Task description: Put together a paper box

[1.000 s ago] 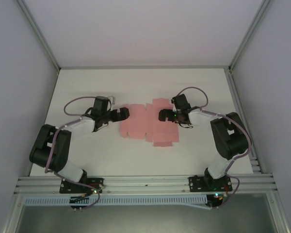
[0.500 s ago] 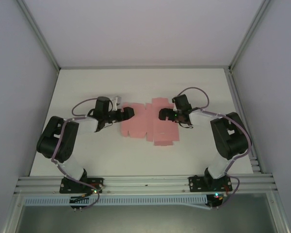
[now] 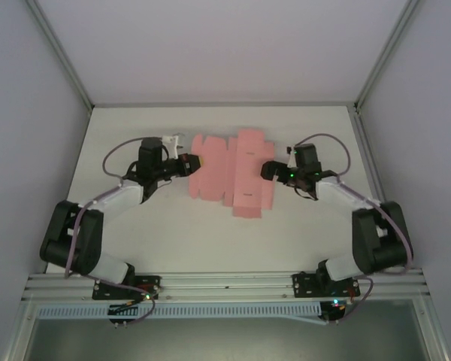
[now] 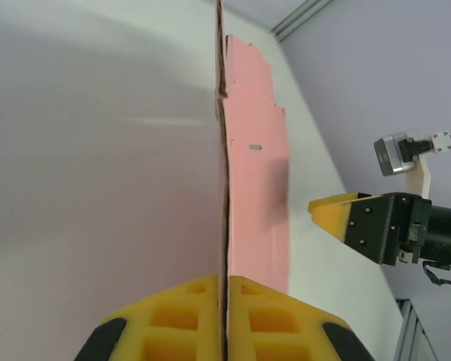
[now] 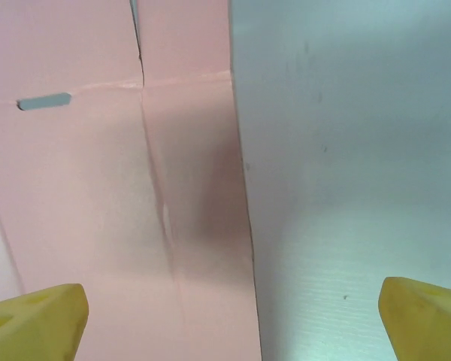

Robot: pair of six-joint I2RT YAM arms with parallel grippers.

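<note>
**Top external view**
- One paper box (image 3: pixel 229 174): a flat, unfolded die-cut sheet of thin pink card with tabs and flaps, held up over the white table (image 3: pixel 135 226) a little beyond its middle.
  - The outline is irregular. A broad panel lies toward the left arm. A longer strip of panels on the right-arm side runs from the far side toward the near edge, and this is the sheet's longest stretch.
- Two black arms, one on each side of the sheet.
- Left gripper (image 3: pixel 189 163): one, at the sheet's left edge, fingers drawn together on the card.
- Right gripper (image 3: pixel 269 170): one, at the sheet's right edge, pointing toward the left gripper.

**Left wrist view**
- Left gripper (image 4: pixel 224 304): two yellow foam pads (image 4: pixel 180 320) pressed together, with the edge of the pink sheet (image 4: pixel 252 195) clamped between them.
- The card is seen almost edge-on, running straight away from the pads up the frame, its pink face turned to the right.
- One small slot (image 4: pixel 255 147) shows in that face.
- Right gripper (image 4: pixel 361 226): black body with one yellow fingertip (image 4: pixel 332 213) visible, just beside the sheet's far side. Contact cannot be told.

**Right wrist view**
- Right gripper (image 5: pixel 233 320): two yellow fingertips (image 5: pixel 37 316) in the bottom corners, spread wide and holding nothing.
- The pink sheet (image 5: pixel 113 210) fills the left half and bare white table (image 5: pixel 346 150) the right.
- The sheet's straight edge runs up the frame between the fingertips.
- One slot (image 5: pixel 45 101) and some crease lines are visible.
</note>
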